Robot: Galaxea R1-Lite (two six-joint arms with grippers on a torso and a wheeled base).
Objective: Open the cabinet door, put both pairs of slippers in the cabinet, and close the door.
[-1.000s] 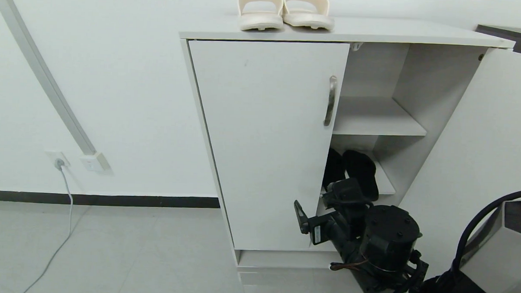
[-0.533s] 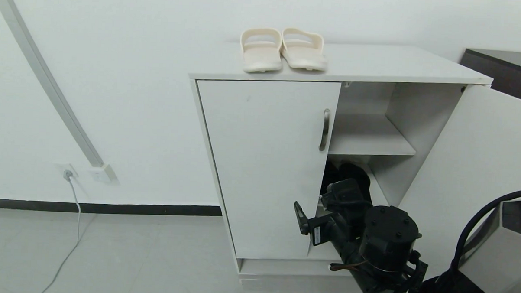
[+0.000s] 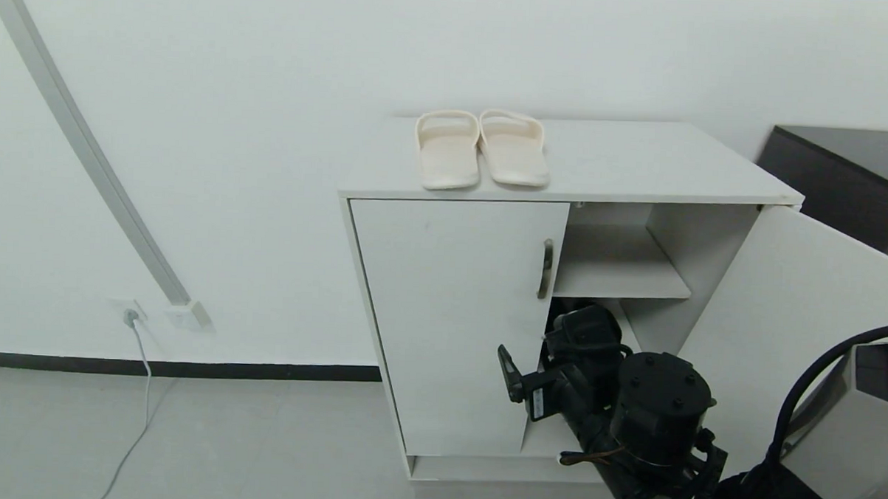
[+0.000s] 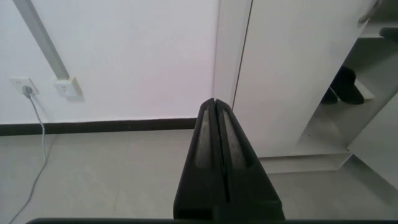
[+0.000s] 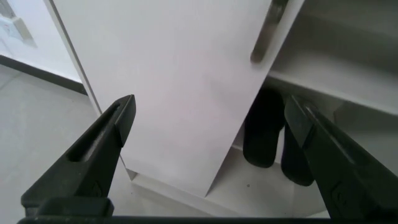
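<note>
The head camera and the arms have shifted together, showing more of the cabinet (image 3: 639,156) top, where the cream slippers (image 3: 481,149) await pickup; the black slippers (image 5: 278,146) already lie inside past the open right door (image 3: 796,313), so the right gripper (image 5: 210,106) hangs there spread wide, left gripper (image 4: 214,109) pressed together.

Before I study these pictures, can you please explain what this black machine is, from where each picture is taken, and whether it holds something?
It is a two-armed robot on wheels. The wide picture comes from its head camera; the two small ones from cameras on its wrists. The left gripper is shut and empty; the right gripper is open and empty, before the cabinet. Its right door stands open. Black slippers lie inside on a low shelf; cream slippers lie on top.
</note>
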